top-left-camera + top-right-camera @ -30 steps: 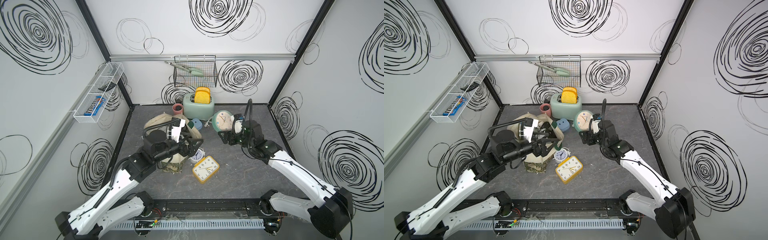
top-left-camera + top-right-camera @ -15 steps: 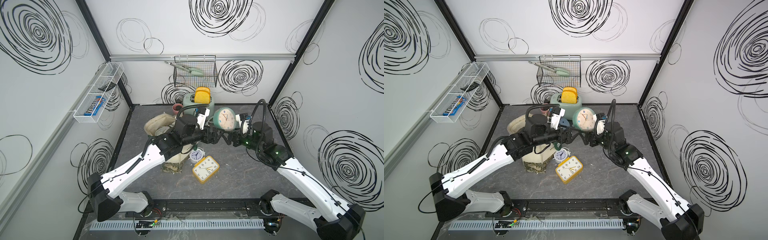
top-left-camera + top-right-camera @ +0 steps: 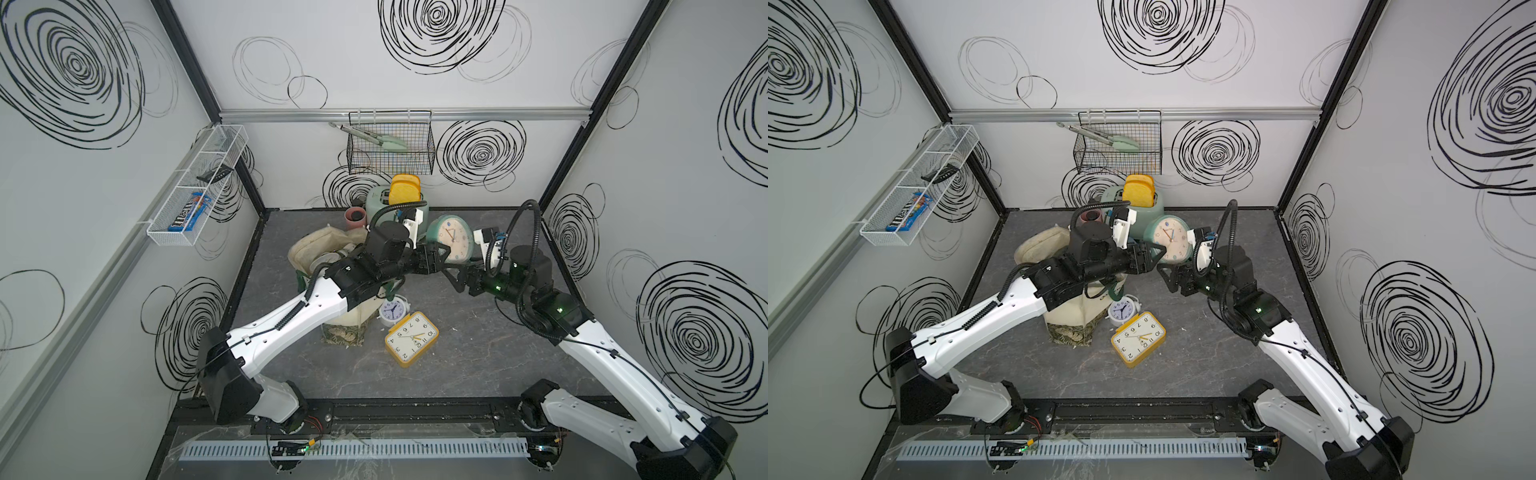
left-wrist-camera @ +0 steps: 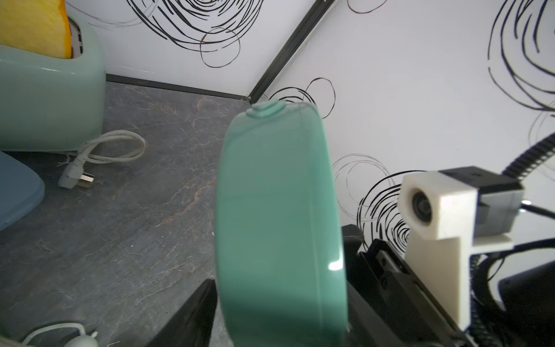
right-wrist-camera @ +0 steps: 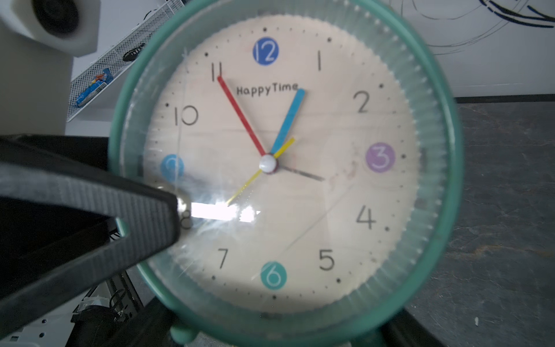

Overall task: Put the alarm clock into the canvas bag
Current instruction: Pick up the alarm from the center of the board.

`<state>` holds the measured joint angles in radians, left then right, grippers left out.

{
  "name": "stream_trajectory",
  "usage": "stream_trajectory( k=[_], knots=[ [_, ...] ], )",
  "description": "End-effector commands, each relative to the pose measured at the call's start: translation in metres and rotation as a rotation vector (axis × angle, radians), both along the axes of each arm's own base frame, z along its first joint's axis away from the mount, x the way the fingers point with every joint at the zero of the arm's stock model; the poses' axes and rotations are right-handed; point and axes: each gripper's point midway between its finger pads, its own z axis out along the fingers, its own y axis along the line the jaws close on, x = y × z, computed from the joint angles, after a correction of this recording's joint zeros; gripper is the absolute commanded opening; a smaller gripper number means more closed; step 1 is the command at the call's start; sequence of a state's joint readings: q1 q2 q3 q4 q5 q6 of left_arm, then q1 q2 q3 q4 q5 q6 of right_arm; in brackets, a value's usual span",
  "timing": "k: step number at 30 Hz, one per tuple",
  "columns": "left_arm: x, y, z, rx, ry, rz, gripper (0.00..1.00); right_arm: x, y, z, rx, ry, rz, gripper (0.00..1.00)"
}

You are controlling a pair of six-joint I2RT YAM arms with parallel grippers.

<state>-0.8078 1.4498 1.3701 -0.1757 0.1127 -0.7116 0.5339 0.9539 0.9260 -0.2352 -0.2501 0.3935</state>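
Right gripper (image 3: 455,270) grasping alarm clock (image 3: 452,243); left gripper (image 3: 441,255) straddles it, clamp unclear; canvas bag (image 3: 312,249) half hidden.

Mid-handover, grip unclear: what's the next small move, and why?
Probably clamp the left gripper firmly on the green alarm clock: its jaws straddle face and back, but a tight grip isn't evident. The right gripper holds it aloft by its lower edge, so it shouldn't release yet.

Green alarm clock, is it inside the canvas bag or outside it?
Outside. The left claw and right claw hold the green alarm clock upright, beside the canvas bag.
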Motion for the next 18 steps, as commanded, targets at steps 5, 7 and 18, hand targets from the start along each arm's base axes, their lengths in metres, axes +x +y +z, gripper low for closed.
stream_trajectory(
  k=[5,7,18],
  knots=[
    [0.01,-0.001,0.017,-0.087,0.0,0.036,0.4,-0.005,0.005,0.013,0.021,-0.05,0.037,0.44],
    [0.009,0.003,0.02,-0.104,-0.002,0.04,0.34,-0.006,0.008,0.012,0.006,-0.052,0.048,0.45],
    [0.0,0.109,0.053,-0.006,-0.177,0.299,0.28,-0.003,0.05,-0.012,-0.065,-0.015,0.2,0.97]
  ],
)
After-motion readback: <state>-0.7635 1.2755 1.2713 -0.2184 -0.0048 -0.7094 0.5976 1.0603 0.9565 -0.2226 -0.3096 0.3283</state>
